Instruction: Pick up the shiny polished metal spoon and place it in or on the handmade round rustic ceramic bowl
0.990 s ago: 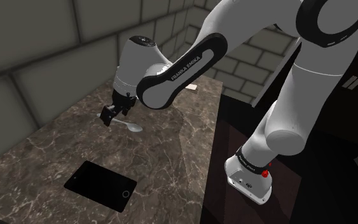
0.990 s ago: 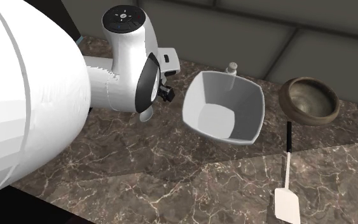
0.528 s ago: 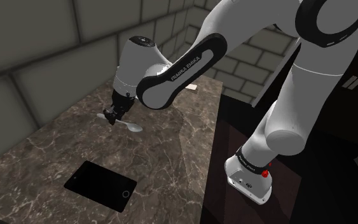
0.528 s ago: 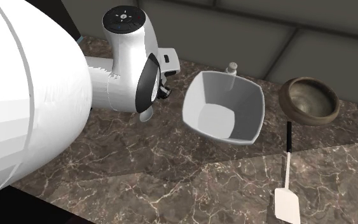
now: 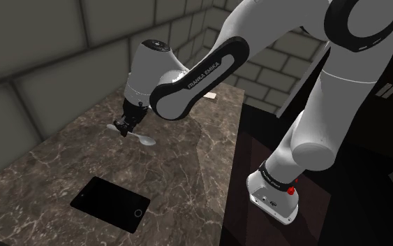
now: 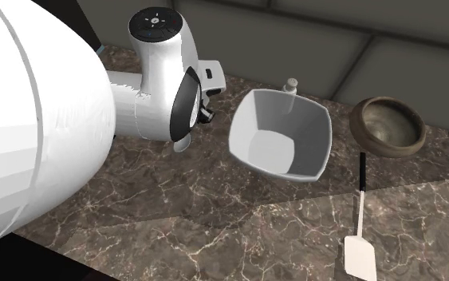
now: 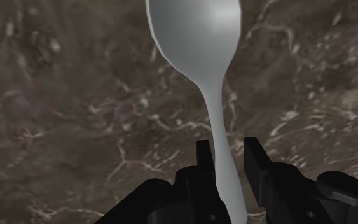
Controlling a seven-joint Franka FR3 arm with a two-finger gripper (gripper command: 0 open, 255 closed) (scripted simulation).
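Shoulder view: fixed, high beside the arm's base point(image 5: 275, 190), faces down and left over the marble counter point(image 5: 181, 182) toward a block wall point(image 5: 48, 63). Second exterior view: close behind the arm's white link point(image 6: 31, 136), looks down across the same counter to the brown bowl point(image 6: 387, 124). Wrist view: very near, looks down the spoon point(image 7: 199, 44) onto that counter.

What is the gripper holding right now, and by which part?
The gripper clasps the spoon by its thin handle, a little way behind the scoop end.
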